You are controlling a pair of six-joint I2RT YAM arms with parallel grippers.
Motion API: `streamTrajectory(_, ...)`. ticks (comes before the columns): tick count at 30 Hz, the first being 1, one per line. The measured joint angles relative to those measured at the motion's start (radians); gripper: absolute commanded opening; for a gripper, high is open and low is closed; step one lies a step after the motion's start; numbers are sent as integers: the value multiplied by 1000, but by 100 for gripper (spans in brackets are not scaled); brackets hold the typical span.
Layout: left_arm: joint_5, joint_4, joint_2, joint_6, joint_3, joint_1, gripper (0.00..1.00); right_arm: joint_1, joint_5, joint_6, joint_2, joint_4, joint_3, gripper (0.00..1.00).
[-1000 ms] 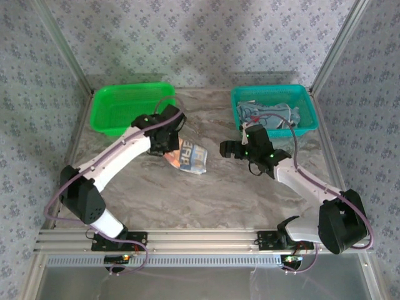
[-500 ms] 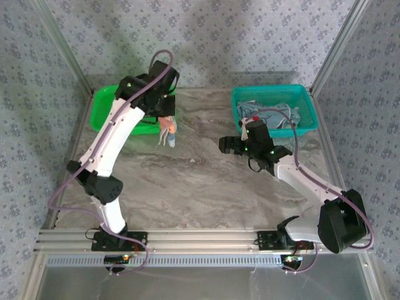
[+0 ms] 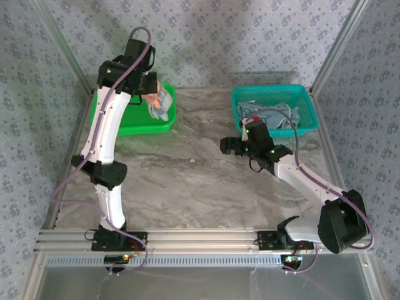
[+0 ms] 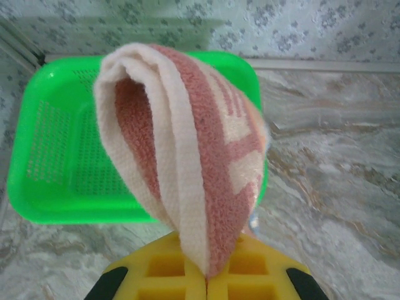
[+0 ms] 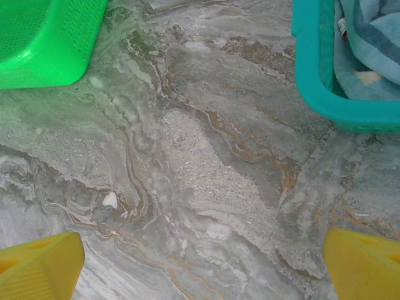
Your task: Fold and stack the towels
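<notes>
My left gripper [image 4: 206,278] is shut on the folded orange-and-white striped towel [image 4: 187,162], which hangs from its yellow jaws. From above, the striped towel [image 3: 160,101] dangles high over the right part of the green basket [image 3: 125,122]. Light blue towels [image 3: 275,115] lie heaped in the teal basket [image 3: 309,100]; a corner of the towels [image 5: 372,47] also appears beside the right arm. My right gripper [image 5: 203,262] stands open above bare marble, its yellow fingertips [image 5: 40,262] wide apart with nothing between them.
The green basket [image 4: 37,194] sits at the back left and the teal basket [image 5: 312,81] at the back right. Between them lies marble tabletop [image 3: 194,181]. Patterned walls and metal posts close in the back and sides.
My left arm has lifted the striped towel off the table centre and swung it up and back-left over the green basket. The right arm has barely moved.
</notes>
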Motion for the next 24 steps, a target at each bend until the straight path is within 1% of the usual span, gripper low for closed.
streamTrajectory(9, -48, 72, 97, 97, 29, 66, 0, 1, 24, 0, -26, -51, 0, 100)
streamTrajectory(14, -50, 84, 163, 127, 29, 92, 0, 1, 37, 0, -27, -82, 3, 100)
streamTrajectory(24, 83, 93, 229, 132, 34, 82, 0, 1, 46, 0, -27, -98, 5, 100)
